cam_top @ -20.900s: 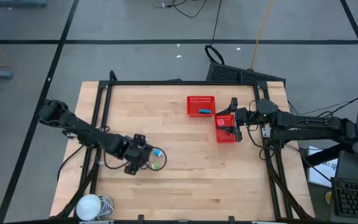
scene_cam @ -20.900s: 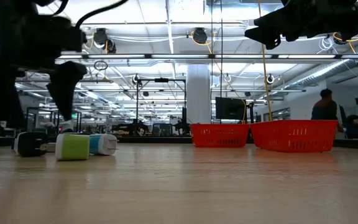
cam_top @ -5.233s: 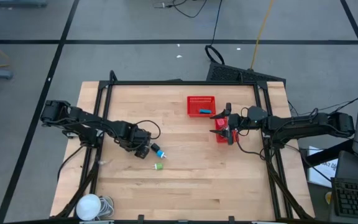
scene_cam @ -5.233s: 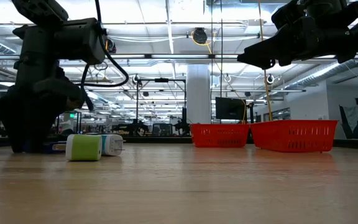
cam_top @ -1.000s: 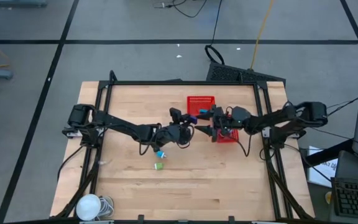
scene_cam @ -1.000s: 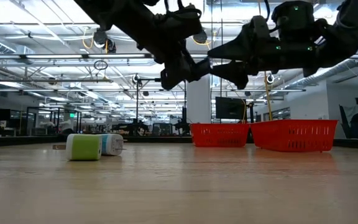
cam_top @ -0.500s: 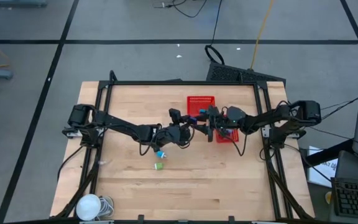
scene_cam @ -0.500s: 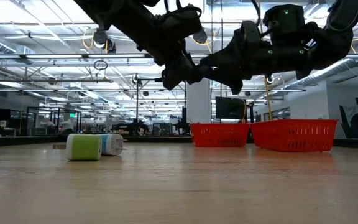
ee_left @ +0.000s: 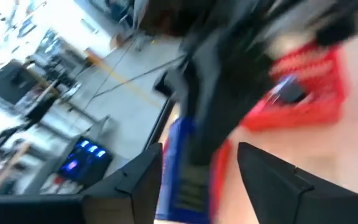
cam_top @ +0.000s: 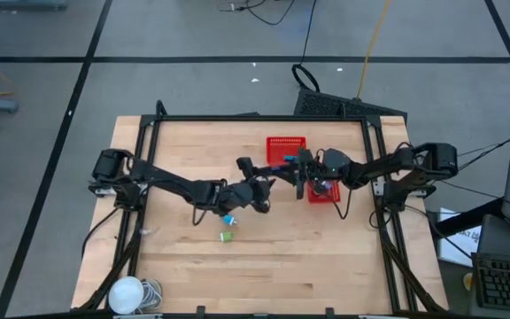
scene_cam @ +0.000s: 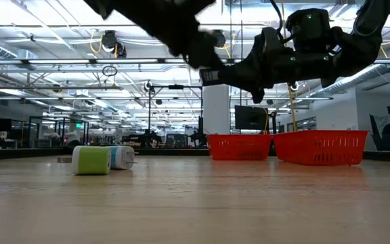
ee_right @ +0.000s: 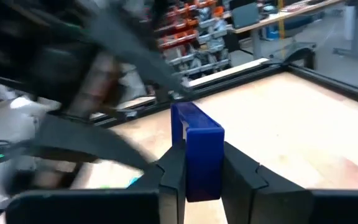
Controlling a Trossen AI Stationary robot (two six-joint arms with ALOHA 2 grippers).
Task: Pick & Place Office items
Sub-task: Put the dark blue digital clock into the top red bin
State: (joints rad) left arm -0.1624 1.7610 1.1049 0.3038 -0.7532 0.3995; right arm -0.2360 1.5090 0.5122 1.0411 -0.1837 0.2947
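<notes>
One office item, a small blue block (ee_right: pixel 197 140), is high above the table's middle with my right gripper (ee_right: pixel 197 158) shut on it; the right gripper (cam_top: pixel 297 182) reaches in from the right. My left gripper (ee_left: pixel 197 158) stands open just short of the block (ee_left: pixel 180 165); it (cam_top: pixel 266 185) faces the right gripper from the left. A green piece (cam_top: pixel 226 237) and a blue-and-white piece (cam_top: pixel 229 219) lie on the table nearer the front. In the low view they (scene_cam: pixel 91 160) (scene_cam: pixel 120 157) sit side by side. My right gripper pinches the blue block's near end between its two fingers, one on each broad side. The fingers lie about level and come from the table's right. The block sticks out level past the fingertips, lifted well clear of the table.
Two red mesh baskets stand at the back right: one (cam_top: pixel 286 149) with a blue piece in it, one (cam_top: pixel 323 190) under the right arm. A white round object (cam_top: pixel 127 292) sits at the front left corner. A black frame (cam_top: pixel 237 118) borders the table.
My right gripper has shut on the blue block, which my left gripper was holding out to it. My left gripper has let go, rolled, and moved up. The block has stayed in midair.
</notes>
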